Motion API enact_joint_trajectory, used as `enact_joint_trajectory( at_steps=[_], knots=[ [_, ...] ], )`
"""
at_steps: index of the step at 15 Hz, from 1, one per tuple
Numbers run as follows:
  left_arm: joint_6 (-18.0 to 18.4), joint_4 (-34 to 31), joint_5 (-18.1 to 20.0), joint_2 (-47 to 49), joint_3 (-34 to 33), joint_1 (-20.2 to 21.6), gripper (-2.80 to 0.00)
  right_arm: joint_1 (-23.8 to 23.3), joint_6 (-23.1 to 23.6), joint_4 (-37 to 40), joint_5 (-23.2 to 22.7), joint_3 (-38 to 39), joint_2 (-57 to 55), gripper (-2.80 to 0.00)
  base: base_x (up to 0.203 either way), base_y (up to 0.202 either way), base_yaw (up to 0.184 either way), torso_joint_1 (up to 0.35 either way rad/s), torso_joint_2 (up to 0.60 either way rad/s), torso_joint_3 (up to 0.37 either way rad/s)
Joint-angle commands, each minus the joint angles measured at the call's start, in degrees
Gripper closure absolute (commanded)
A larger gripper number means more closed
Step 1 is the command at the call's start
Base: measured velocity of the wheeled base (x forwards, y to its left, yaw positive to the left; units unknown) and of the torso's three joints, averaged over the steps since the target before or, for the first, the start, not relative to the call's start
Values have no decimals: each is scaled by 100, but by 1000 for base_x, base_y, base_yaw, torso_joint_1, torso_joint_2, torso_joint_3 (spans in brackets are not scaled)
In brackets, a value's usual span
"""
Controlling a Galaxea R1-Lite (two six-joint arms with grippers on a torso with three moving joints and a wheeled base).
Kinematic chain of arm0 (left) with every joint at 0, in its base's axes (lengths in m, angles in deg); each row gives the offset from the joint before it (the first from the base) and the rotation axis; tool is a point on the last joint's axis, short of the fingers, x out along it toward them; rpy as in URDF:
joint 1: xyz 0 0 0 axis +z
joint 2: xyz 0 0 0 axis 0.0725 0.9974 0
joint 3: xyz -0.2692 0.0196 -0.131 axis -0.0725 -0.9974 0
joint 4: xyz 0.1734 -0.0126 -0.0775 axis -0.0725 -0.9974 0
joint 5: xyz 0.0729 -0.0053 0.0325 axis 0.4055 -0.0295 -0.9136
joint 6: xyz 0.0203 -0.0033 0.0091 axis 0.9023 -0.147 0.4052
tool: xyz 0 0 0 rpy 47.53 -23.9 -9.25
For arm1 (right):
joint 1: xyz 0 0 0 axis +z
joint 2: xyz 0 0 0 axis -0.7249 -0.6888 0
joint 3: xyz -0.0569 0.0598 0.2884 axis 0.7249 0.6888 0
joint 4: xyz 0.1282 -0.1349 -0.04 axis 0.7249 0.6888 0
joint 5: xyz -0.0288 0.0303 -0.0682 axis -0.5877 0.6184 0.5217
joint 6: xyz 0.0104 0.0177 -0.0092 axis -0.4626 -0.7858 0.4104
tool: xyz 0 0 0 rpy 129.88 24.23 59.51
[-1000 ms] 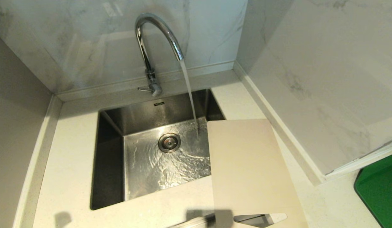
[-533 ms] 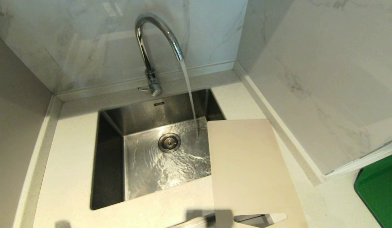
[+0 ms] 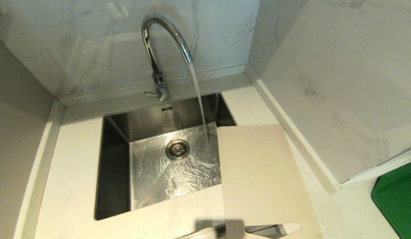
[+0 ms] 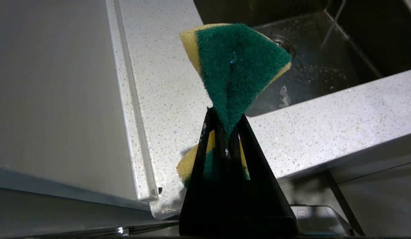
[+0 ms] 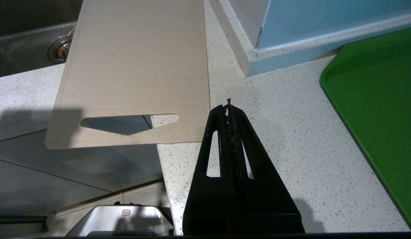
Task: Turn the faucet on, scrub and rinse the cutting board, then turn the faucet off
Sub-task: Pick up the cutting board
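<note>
The chrome faucet (image 3: 158, 49) stands behind the sink, and a stream of water runs from its spout into the basin. The beige cutting board (image 3: 261, 179) lies flat on the counter, partly over the sink's right side. Its slot handle hangs past the counter's near edge. Neither gripper shows in the head view. My left gripper (image 4: 227, 114) is shut on a green and yellow sponge (image 4: 235, 66), above the counter near the sink's front left corner. My right gripper (image 5: 228, 108) is shut and empty, beside the handle end of the cutting board (image 5: 135, 66).
The steel sink (image 3: 115, 166) has a round drain (image 3: 177, 149) and rippling water on its floor. A bright green board (image 3: 396, 199) lies at the far right of the counter. Marble walls close in the back and right, and a grey panel stands on the left.
A dark shadow on the counter's near left corner has shrunk and slid out of the head view. The water keeps running and the cutting board has not moved.
</note>
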Motion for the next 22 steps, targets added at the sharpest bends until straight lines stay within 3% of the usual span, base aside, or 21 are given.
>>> enact_joint_trajectory(
  at_steps=[1, 22],
  knots=[
    [-17, 6, -2, -25, -9, -3, 0, 4, 0, -5, -2, 0, 2, 0, 0, 0, 0, 0, 0, 0],
    [-26, 23, 7, -25, -9, -3, 0, 4, 0, 4, -2, 0, -6, 0, 0, 0, 0, 0, 0, 0]
  ],
)
